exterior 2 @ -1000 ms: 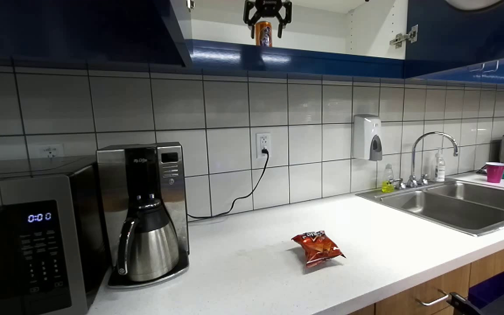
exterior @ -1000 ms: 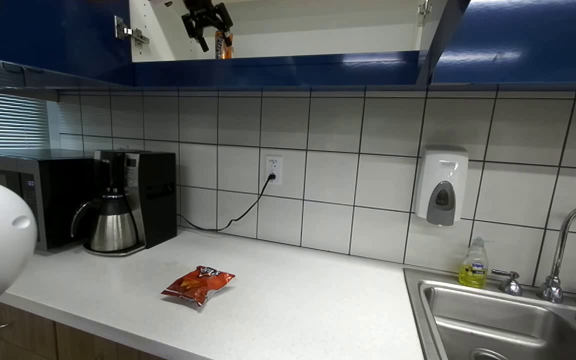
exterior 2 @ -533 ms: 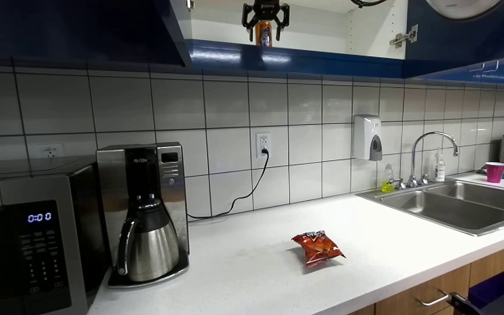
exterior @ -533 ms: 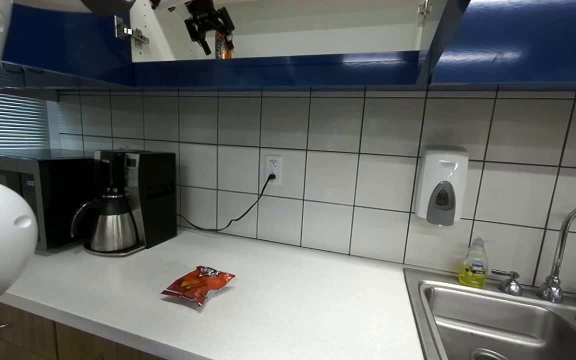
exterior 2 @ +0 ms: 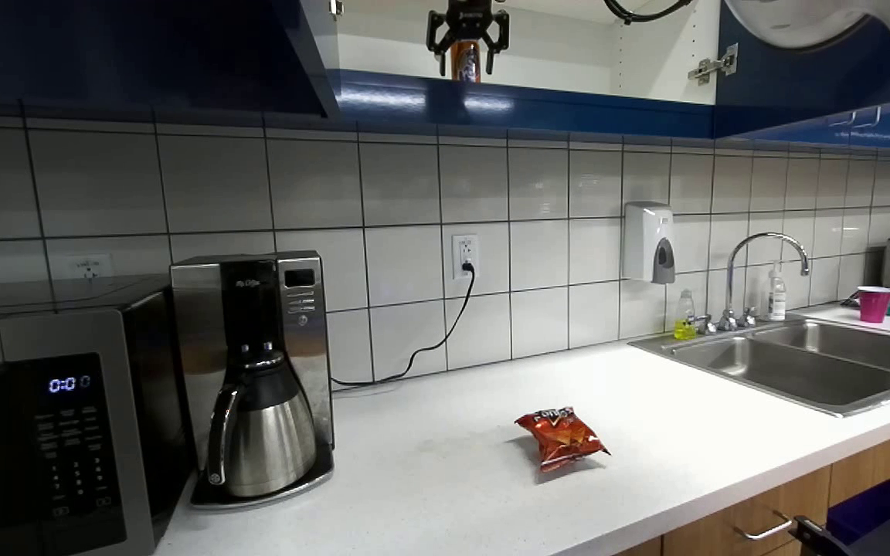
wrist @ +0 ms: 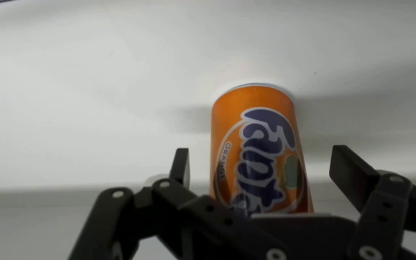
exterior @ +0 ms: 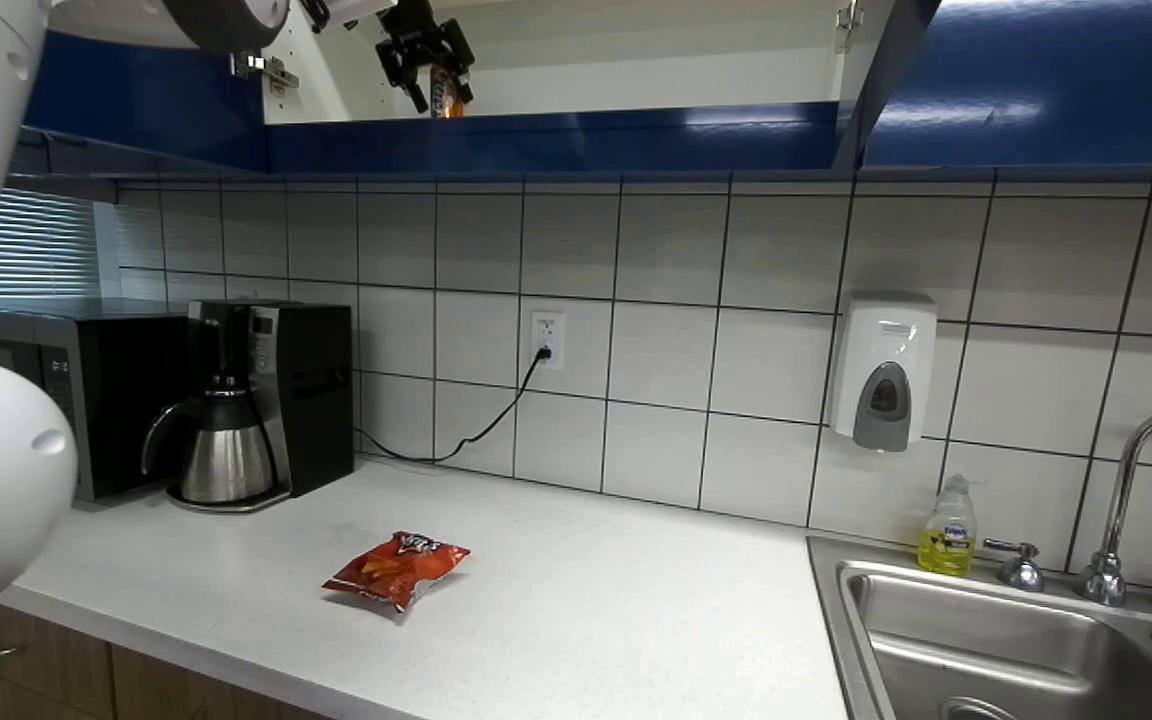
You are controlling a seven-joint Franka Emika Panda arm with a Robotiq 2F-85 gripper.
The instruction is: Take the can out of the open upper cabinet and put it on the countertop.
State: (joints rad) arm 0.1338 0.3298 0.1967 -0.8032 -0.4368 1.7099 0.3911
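1. slim orange can, silvery rim: upright in glossy dark-blue upper cabinet w/ cream interior; approx. 12 o'clock in an exterior view.
2. your black two-finger gripper: jaws wide apart, one each side of can, gaps showing in wrist view; you hold nothing.
3. smooth white countertop, below: crinkled red-orange snack pkt on it, approx. 7 o'clock, steel sink adjoining, approx. 4, in an exterior view.

Can: smooth metal, printed. Hand: matt finish. Cabinet: glossy, reflective front. Bench: smooth, light sheen. Packet: crinkled, shiny film. Sink: satin metal. Tap: polished metal. Tiles: glazed, glossy. Drawer: wood-grain face, metal handle.
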